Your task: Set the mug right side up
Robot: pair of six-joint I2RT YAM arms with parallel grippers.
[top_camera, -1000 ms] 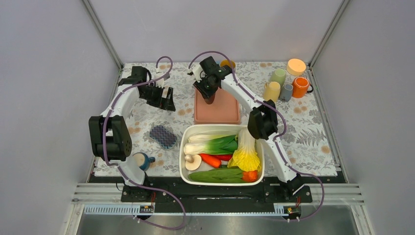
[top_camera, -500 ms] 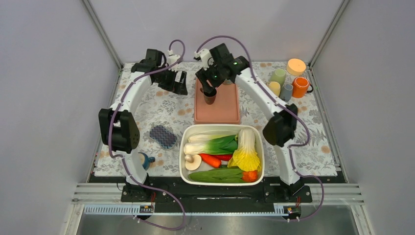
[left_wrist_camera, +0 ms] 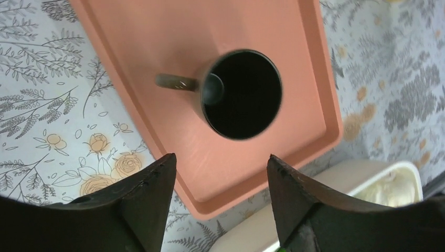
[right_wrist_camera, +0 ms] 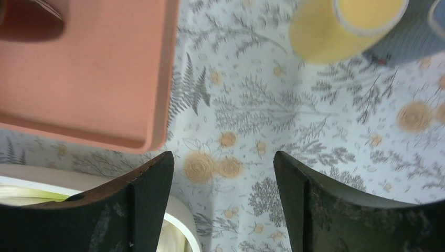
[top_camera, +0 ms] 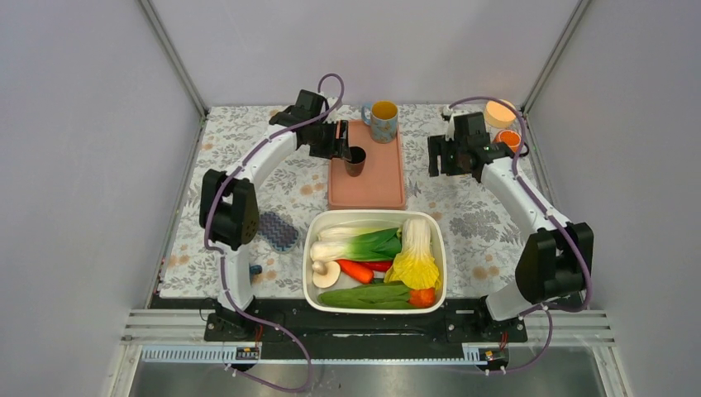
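Observation:
A dark brown mug (top_camera: 355, 160) stands upright, mouth up, on the salmon tray (top_camera: 380, 186). In the left wrist view the mug (left_wrist_camera: 241, 94) shows its empty inside, with its handle pointing left. My left gripper (top_camera: 339, 142) is open and empty just left of the mug, above the tray's left edge; in its own view the gripper (left_wrist_camera: 220, 157) is above the tray (left_wrist_camera: 157, 37). My right gripper (top_camera: 444, 161) is open and empty over the cloth right of the tray; its own view shows the gripper (right_wrist_camera: 223, 155) above bare cloth.
A floral mug (top_camera: 383, 120) with a yellow inside stands at the tray's far edge. A yellow mug (right_wrist_camera: 336, 26) and a grey one (right_wrist_camera: 420, 31) are by the right gripper. An orange mug (top_camera: 506, 139) is far right. A white tub (top_camera: 310, 248) holds vegetables; a sponge (top_camera: 275, 231) lies left.
The right gripper let go of the dark mug and swung right, off the tray. The left gripper moved right to the tray beside the mug. The mug stayed upright.

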